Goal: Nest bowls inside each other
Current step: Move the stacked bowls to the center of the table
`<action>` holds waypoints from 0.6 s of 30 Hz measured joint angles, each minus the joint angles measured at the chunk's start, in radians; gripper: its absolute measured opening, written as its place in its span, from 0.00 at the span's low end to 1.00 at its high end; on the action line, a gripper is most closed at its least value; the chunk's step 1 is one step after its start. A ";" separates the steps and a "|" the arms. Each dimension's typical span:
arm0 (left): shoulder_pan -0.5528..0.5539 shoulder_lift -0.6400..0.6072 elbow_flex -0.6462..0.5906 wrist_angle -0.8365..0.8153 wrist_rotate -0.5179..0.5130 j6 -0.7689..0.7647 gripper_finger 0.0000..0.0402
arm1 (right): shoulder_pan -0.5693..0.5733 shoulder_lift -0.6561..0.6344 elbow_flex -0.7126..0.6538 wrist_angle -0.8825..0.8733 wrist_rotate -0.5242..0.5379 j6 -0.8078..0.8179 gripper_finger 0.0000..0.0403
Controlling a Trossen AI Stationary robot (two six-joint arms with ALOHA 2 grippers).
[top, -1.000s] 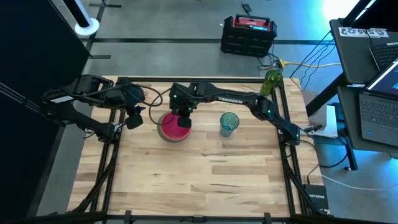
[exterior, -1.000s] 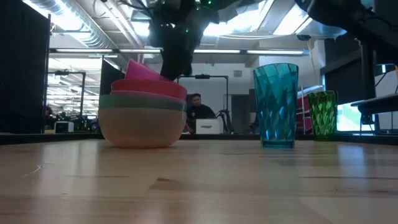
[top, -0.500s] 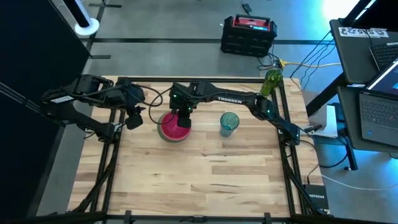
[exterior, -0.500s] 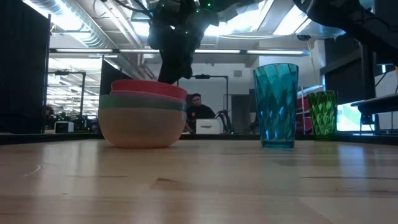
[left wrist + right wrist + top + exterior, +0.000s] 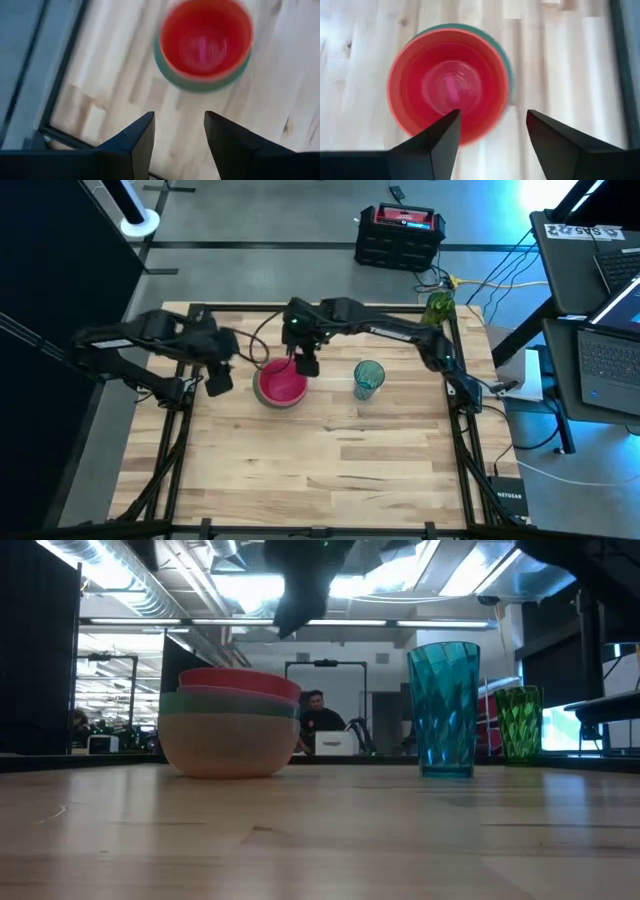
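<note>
The bowls (image 5: 281, 386) stand nested in one stack on the table, left of centre. In the low view a coral bowl's rim (image 5: 240, 681) is on top, a green rim (image 5: 228, 701) is under it, and a large pale pink bowl (image 5: 228, 746) rests on the wood. A small magenta bowl (image 5: 451, 88) sits in the middle of the coral one. My right gripper (image 5: 492, 131) hangs open above the stack's far side (image 5: 307, 366), touching nothing. My left gripper (image 5: 179, 131) is open too, above bare wood left of the stack (image 5: 218, 381).
A tall teal cup (image 5: 368, 378) stands upright just right of the stack. A green cup (image 5: 437, 310) stands at the table's far right corner. Bare wood stretches from the stack to the near edge (image 5: 320, 470). Beyond the table a person shows in the low view.
The magenta bowl, which stood tilted above the coral rim under my right gripper, has dropped level into the stack. My right gripper has let go, risen clear of the bowls and drawn toward the far edge. My left gripper has sunk a little beside the stack.
</note>
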 joint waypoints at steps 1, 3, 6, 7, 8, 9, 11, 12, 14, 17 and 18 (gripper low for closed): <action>-0.002 -0.001 -0.040 0.027 0.011 0.003 0.40 | 0.000 -0.017 0.000 -0.004 0.001 -0.001 0.53; -0.005 -0.002 -0.121 0.080 0.034 0.009 0.40 | 0.000 -0.052 0.000 -0.012 0.004 -0.003 0.53; -0.010 -0.004 -0.242 0.160 0.068 0.018 0.40 | 0.000 -0.104 0.000 -0.024 0.008 -0.007 0.53; -0.011 -0.005 -0.283 0.187 0.080 0.021 0.40 | 0.000 -0.121 0.000 -0.028 0.010 -0.008 0.53; -0.013 -0.005 -0.323 0.213 0.091 0.024 0.40 | 0.001 -0.138 0.000 -0.032 0.011 -0.009 0.53; -0.015 -0.006 -0.364 0.240 0.102 0.027 0.40 | 0.001 -0.156 0.000 -0.035 0.013 -0.010 0.53; -0.018 -0.007 -0.445 0.293 0.125 0.033 0.40 | 0.001 -0.190 0.000 -0.043 0.015 -0.012 0.53; -0.020 -0.008 -0.485 0.320 0.137 0.036 0.40 | 0.001 -0.208 0.000 -0.047 0.017 -0.013 0.53; -0.022 -0.009 -0.565 0.374 0.159 0.043 0.40 | 0.001 -0.242 0.000 -0.055 0.020 -0.016 0.53; 0.008 0.024 -0.624 0.426 0.174 0.086 0.40 | 0.001 -0.282 -0.001 -0.061 0.021 -0.016 0.53; 0.023 0.034 -0.635 0.435 0.176 0.097 0.40 | 0.000 -0.293 0.000 -0.062 0.021 -0.015 0.53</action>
